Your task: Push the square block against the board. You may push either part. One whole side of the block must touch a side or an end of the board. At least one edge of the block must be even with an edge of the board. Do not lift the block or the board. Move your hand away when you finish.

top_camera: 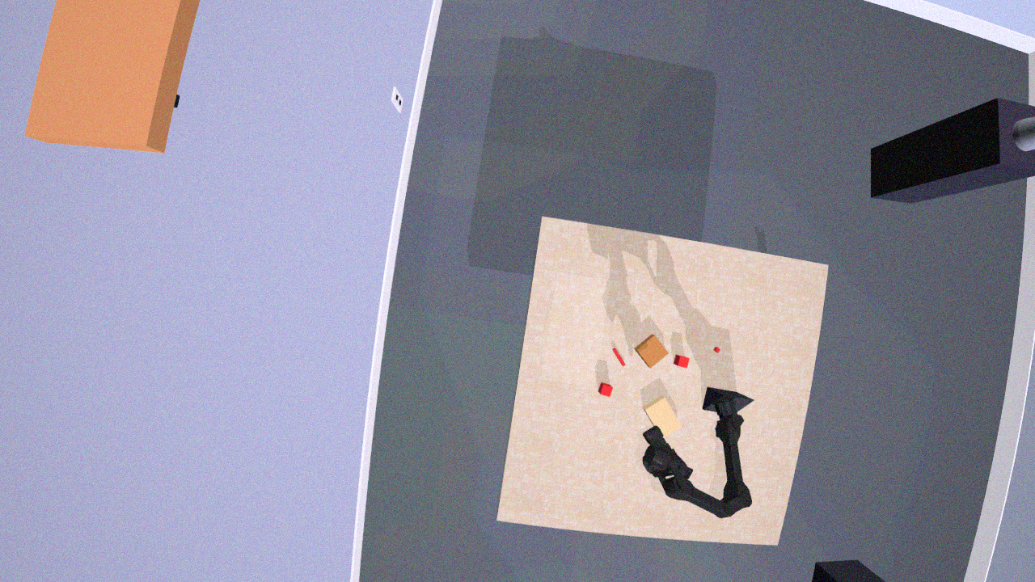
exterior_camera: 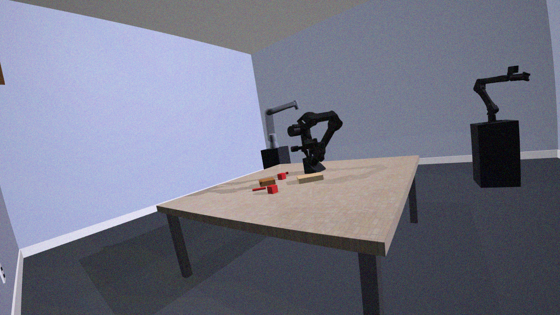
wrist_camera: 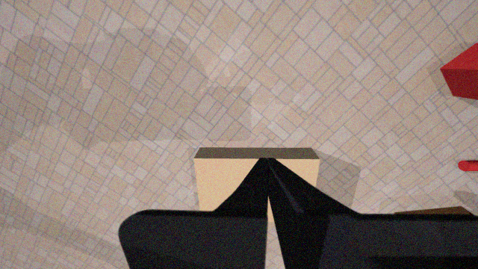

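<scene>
The square block [top_camera: 651, 352] [exterior_camera: 267, 182] is orange-brown and lies flat on the table, turned at an angle. In the wrist view only a dark sliver of it shows at the lower right. The board [top_camera: 660, 414] [exterior_camera: 309, 178] [wrist_camera: 218, 177] is a pale tan rectangular piece, lying flat nearer the arm. A gap separates block and board. My gripper [wrist_camera: 266, 164] is shut with nothing between its tips. In the wrist view the tips overlap the board near its dark long edge; whether they touch it is unclear. The fingers are hard to make out in the top and exterior views.
One red cube [top_camera: 605, 389] [exterior_camera: 272, 189] [wrist_camera: 463, 75] and a thin red rod [top_camera: 618, 356] [exterior_camera: 258, 189] [wrist_camera: 468, 166] lie left of the parts in the top view. Another red cube [top_camera: 682, 360] [exterior_camera: 281, 176] sits close right of the block, with a tiny red piece [top_camera: 716, 349] [exterior_camera: 287, 172] beyond it.
</scene>
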Motion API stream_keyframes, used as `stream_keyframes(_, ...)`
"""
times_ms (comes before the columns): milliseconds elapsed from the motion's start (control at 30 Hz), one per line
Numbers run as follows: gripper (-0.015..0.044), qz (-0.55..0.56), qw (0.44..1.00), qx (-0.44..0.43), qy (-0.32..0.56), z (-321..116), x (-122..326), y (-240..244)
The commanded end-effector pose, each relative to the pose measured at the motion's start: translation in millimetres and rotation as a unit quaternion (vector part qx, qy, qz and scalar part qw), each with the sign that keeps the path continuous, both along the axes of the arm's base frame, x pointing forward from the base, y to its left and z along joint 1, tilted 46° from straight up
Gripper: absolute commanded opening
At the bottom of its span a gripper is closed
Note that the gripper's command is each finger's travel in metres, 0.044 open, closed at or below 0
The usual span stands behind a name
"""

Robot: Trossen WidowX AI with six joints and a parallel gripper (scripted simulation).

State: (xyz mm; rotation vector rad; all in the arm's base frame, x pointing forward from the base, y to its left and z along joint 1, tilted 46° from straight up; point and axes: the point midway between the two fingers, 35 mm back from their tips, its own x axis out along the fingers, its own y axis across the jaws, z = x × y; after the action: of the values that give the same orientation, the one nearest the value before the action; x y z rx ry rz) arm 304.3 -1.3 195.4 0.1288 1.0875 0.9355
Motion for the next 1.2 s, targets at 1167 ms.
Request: stream_keyframes(1167, 0.0000, 0.046, 0.998, -0.020, -0.044, -304.0, -71.7, -202.2)
